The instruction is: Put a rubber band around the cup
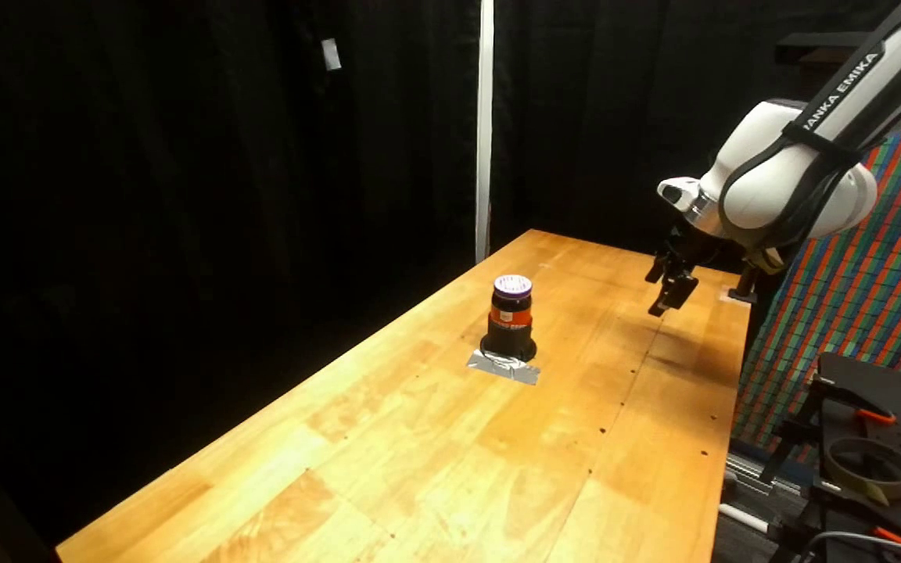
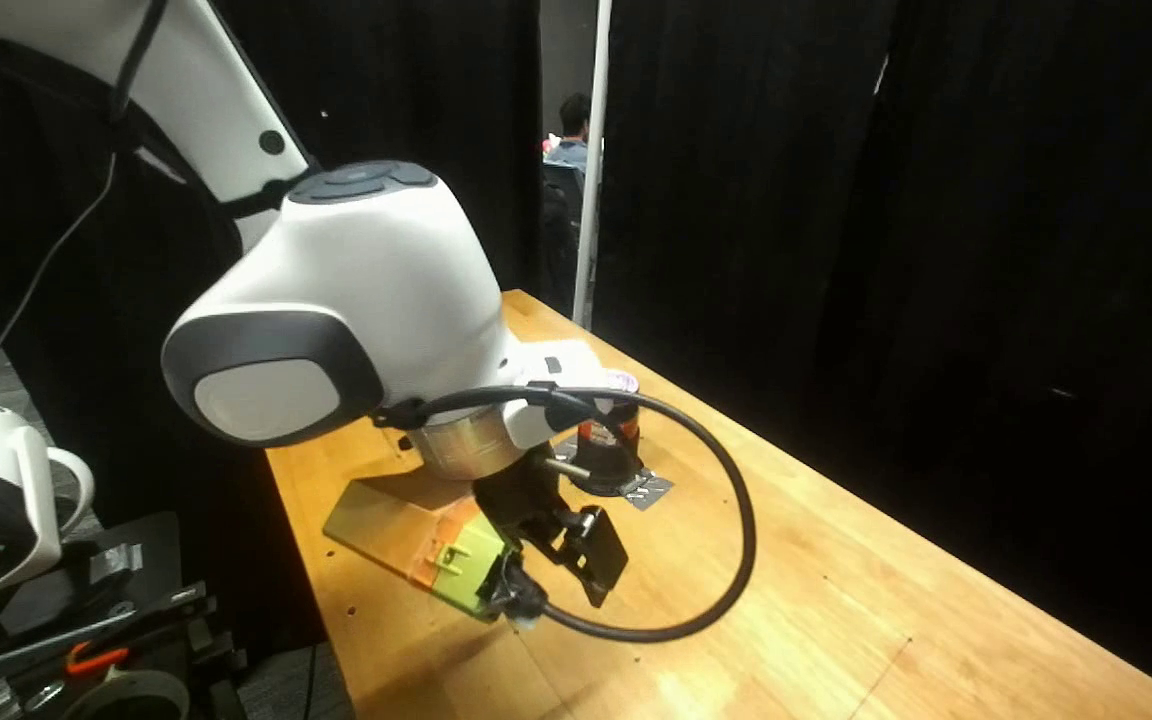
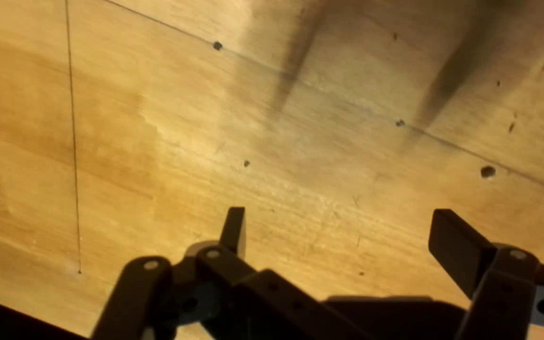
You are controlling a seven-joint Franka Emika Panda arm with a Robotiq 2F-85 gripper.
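One dark, orange-striped cup (image 1: 510, 318) stands upright on a wooden table (image 1: 419, 446). In an exterior view, the gripper (image 1: 655, 292) hangs above the table, well right of the cup, fingers (image 3: 458, 250) spread apart.

In an exterior view, the long honey-coloured wooden table (image 1: 419, 446) glares at seven o'clock; blurred shadows (image 3: 458, 71) streak the wrist view near one o'clock.
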